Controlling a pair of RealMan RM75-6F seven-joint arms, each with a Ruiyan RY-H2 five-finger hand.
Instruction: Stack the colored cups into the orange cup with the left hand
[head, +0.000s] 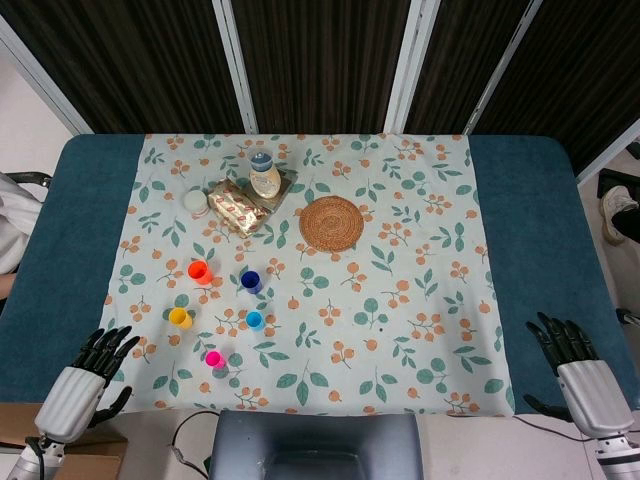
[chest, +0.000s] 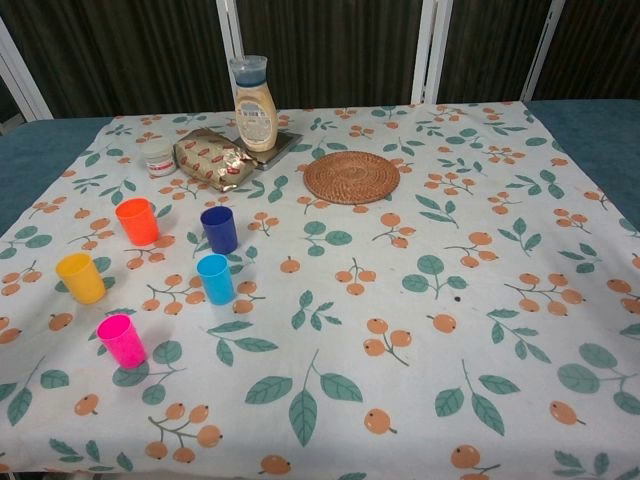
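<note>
A sauce bottle (chest: 254, 105), snack packet (chest: 212, 158), small jar (chest: 157, 157) and woven coaster (chest: 351, 176) sit on the floral tablecloth (chest: 480, 300).

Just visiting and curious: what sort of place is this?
Probably a robot test room staged like a dining table: floral tablecloth, small cups, a sauce bottle, and dark partition panels behind.

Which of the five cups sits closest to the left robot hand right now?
The yellow cup: it stands just right of the left robot hand. The pink cup is next; the others stand farther back.
</note>
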